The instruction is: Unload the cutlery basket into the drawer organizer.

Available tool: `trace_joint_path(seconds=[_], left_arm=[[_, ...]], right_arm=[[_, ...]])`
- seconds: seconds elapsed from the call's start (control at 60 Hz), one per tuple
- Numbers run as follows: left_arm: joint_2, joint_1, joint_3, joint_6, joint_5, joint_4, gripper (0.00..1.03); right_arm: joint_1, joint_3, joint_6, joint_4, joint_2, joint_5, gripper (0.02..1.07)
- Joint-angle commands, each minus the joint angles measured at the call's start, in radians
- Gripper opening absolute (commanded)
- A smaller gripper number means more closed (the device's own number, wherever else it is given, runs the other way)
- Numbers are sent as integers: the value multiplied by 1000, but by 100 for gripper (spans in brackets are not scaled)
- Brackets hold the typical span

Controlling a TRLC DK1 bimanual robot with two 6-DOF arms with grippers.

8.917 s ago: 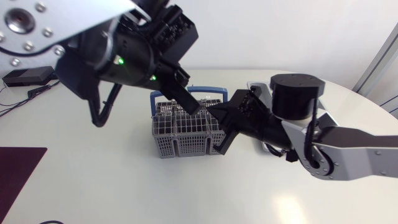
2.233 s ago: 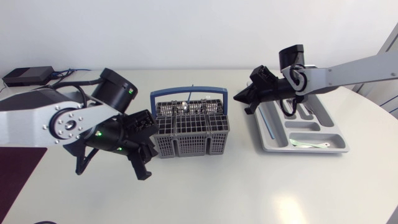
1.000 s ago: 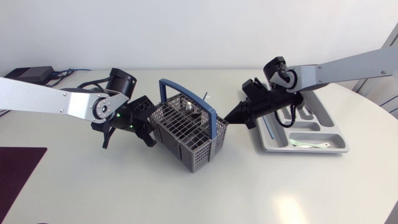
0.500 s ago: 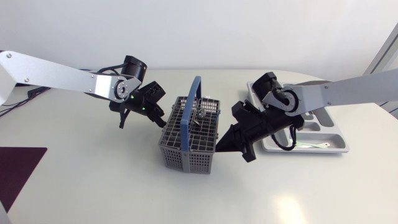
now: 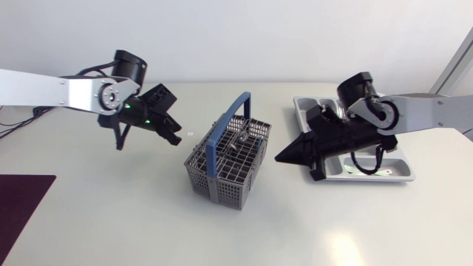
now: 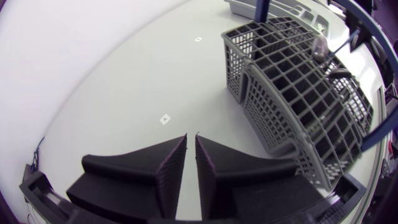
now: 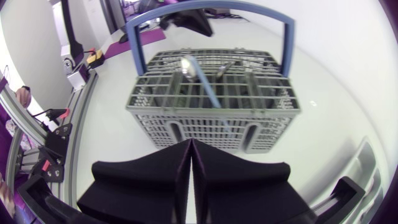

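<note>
The grey cutlery basket (image 5: 225, 166) with a blue handle (image 5: 225, 125) stands mid-table, turned at an angle. A spoon (image 5: 241, 137) and other cutlery stick up inside it. My left gripper (image 5: 176, 139) hovers left of the basket, apart from it, fingers nearly together with nothing between. In the left wrist view the gripper (image 6: 191, 149) points past the basket (image 6: 298, 93). My right gripper (image 5: 281, 157) is shut and empty just right of the basket, in front of the grey drawer organizer (image 5: 405, 174). The right wrist view shows this gripper (image 7: 191, 152) facing the basket (image 7: 214, 109) and its spoon (image 7: 189, 65).
One piece of cutlery (image 5: 363, 171) lies in the organizer's front compartment. A dark purple mat (image 5: 21, 199) lies at the table's front left. A small white mark (image 5: 190, 134) is on the table near my left gripper.
The basket has turned and shifted slightly. My left gripper has drawn back to the left, off the basket. My right gripper has pulled back to the right, towards the organizer.
</note>
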Motion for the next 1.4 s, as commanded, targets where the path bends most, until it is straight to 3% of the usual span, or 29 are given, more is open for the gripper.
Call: trace_joint_path(seconds=[0.0,0.217,0.317,0.7,1.0,1.383], left_arm=[[-141,-7,-105,50,31,-27,20],[-345,-113,-260,147,89,-173,20],[-368,-161,-289,175,115,-239,20],[-282,-253,-332,192,131,-237,19],[-166,-213,-289,169,132,-119,19],[-78,-115,-178,156,132,-44,19]], right_arm=[[-57,8,12,45,19,0,8],[-112,65,197,286,135,28,8],[-116,117,249,335,204,36,8],[-71,314,412,450,420,72,8],[-11,349,430,433,463,65,8],[-4,169,381,421,322,34,8]])
